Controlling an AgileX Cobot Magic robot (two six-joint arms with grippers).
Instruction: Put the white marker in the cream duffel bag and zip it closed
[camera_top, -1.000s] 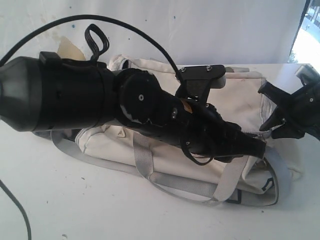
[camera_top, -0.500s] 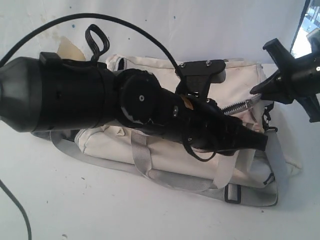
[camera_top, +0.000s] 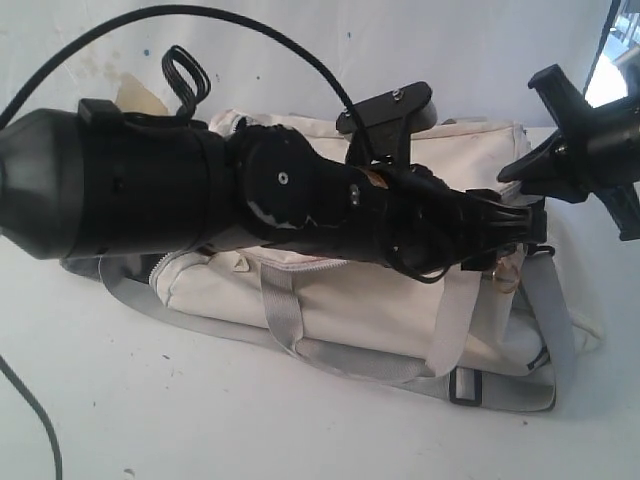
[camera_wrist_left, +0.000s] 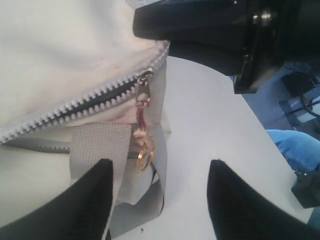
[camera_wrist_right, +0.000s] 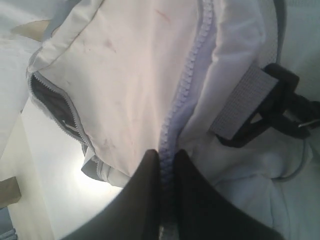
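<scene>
1. Exterior view: the cream duffel bag (camera_top: 340, 310) lies on the white counter (camera_top: 200, 420). We see no white marker anywhere, so it is probably inside.
2. Left wrist view: the left gripper (camera_wrist_left: 157, 200) stands apart and empty, near the zipper pull (camera_wrist_left: 144, 80), which sits at the zipper's end.
3. Right wrist view: the right gripper (camera_wrist_right: 166, 155) pinches together on the bag's zipper seam. Zipping looks barely started.

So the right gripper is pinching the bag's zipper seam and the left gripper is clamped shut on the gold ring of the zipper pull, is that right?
Not quite. The left gripper is not clamped on the gold ring: the left wrist view shows its jaws open, the ring hanging free. The right gripper does pinch the cream duffel bag at its zipper seam.
</scene>
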